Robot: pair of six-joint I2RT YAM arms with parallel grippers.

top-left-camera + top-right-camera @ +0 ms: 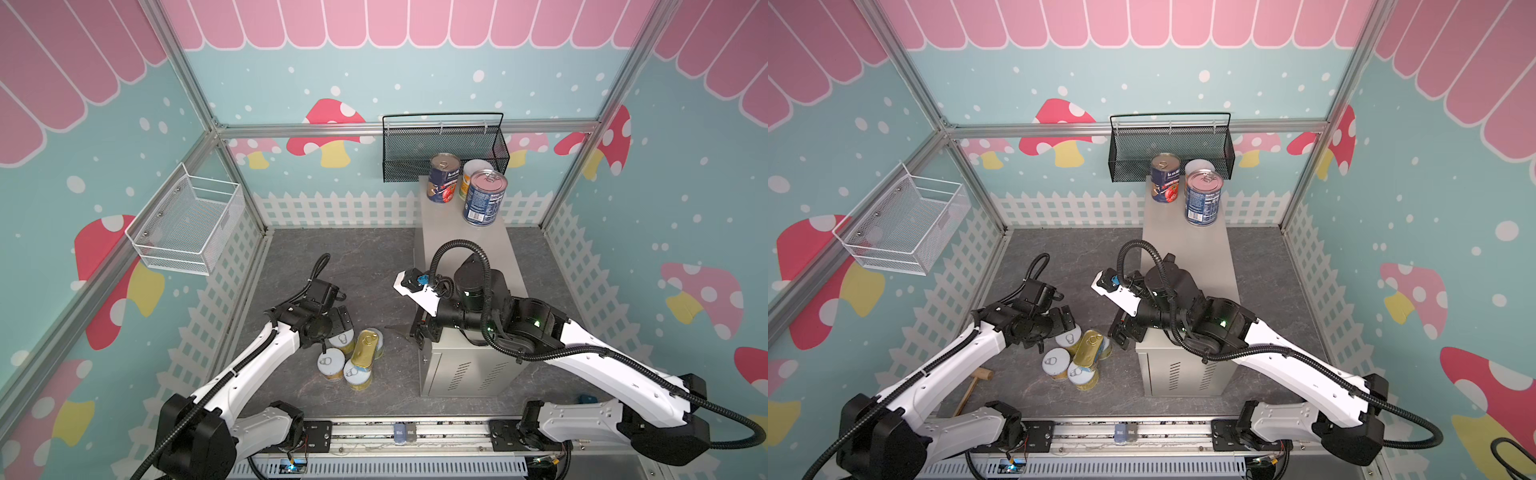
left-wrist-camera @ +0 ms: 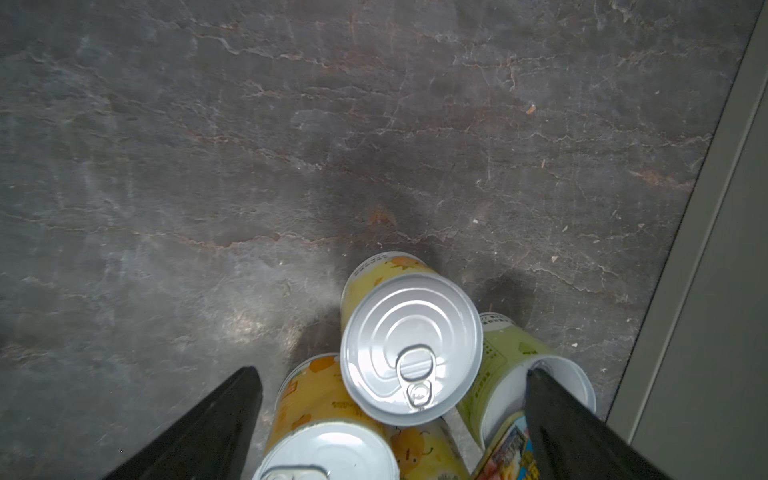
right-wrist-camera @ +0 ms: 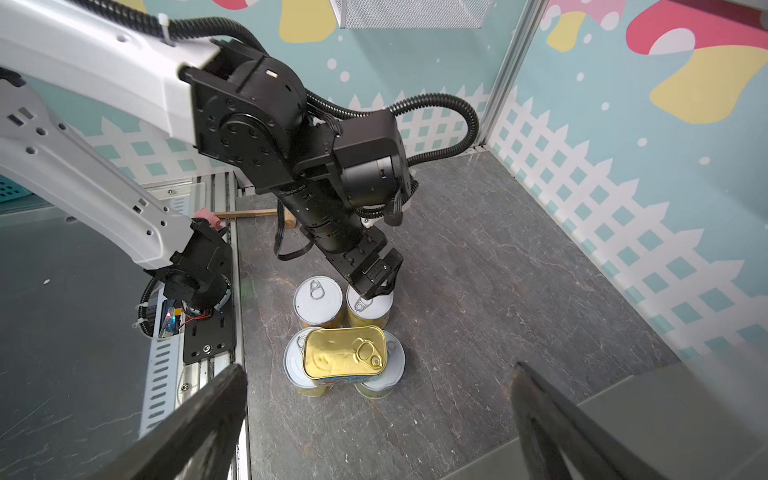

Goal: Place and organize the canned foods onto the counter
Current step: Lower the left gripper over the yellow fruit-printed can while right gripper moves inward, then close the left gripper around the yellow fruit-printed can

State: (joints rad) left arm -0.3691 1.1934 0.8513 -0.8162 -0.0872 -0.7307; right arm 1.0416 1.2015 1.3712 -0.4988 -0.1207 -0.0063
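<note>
The left hand (image 2: 392, 370) hung released, spread above an upright yellow can (image 2: 411, 349). Just beside it, the gold tin (image 3: 344, 353) lay flat atop two more, its long axis pointing away from the robot. The right hand (image 1: 419, 332), released too, hovered off the bench (image 1: 461, 249) edge, with the cans and gold tin ahead.

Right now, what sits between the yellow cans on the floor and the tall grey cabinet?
Only bare floor between the yellow cans and cabinet, clearest in the right wrist view; the open right gripper hangs above that gap.
</note>
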